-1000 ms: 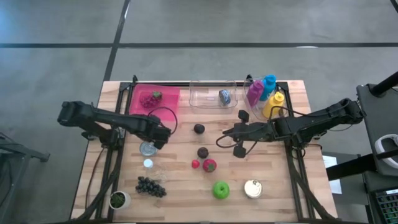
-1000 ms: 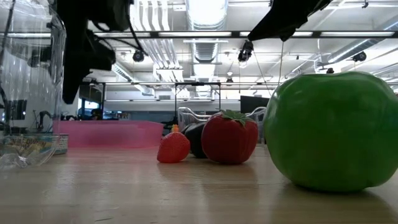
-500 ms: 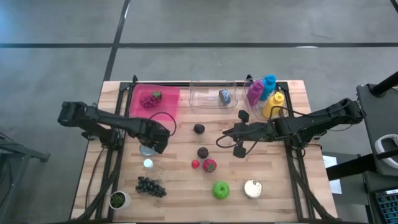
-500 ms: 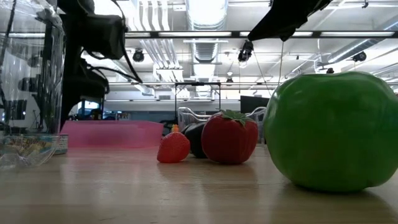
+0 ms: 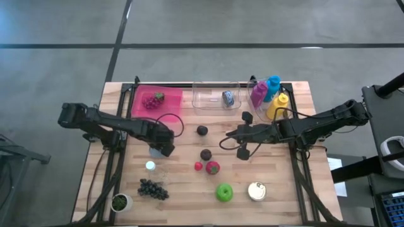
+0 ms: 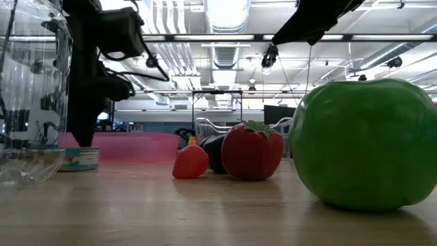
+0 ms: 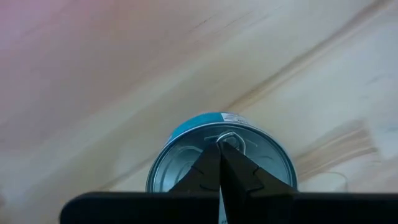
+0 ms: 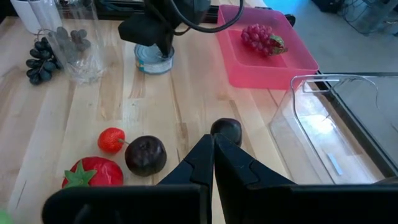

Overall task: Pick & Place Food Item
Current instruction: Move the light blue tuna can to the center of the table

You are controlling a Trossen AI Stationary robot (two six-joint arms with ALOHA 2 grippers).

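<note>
A blue tin can [image 7: 224, 162] with a pull-ring lid stands upright on the wooden table, left of centre; it also shows in the low view [image 6: 80, 158] and the right wrist view [image 8: 153, 60]. My left gripper [image 7: 219, 148] is shut and points straight down onto its lid. My right gripper [image 8: 213, 140] is shut and hangs above the table right of centre [image 5: 231, 133], empty, just short of a dark plum [image 8: 226, 129]. A pink tray [image 5: 165, 106] at the far left holds red grapes [image 5: 152, 99]. My left gripper has its shut fingertips [image 7: 211, 163] on the can's lid, beside the pull ring [image 7: 229, 138], near the lid's middle. The fingers come from above and point down. The can stands upright on the table.
A clear box [image 5: 218, 98] and coloured bottles [image 5: 269, 96] stand at the far edge. Two dark plums [image 5: 206, 154], two strawberries [image 5: 213, 167], a green apple [image 5: 224, 192], another tin [image 5: 257, 191], dark grapes [image 5: 153, 188], a glass [image 5: 150, 166] and a small pot [image 5: 120, 202] lie nearer.
My left gripper has come down onto the blue can and tipped until it points straight down, staying shut. The can has slid a little toward the table's right and stays upright.
</note>
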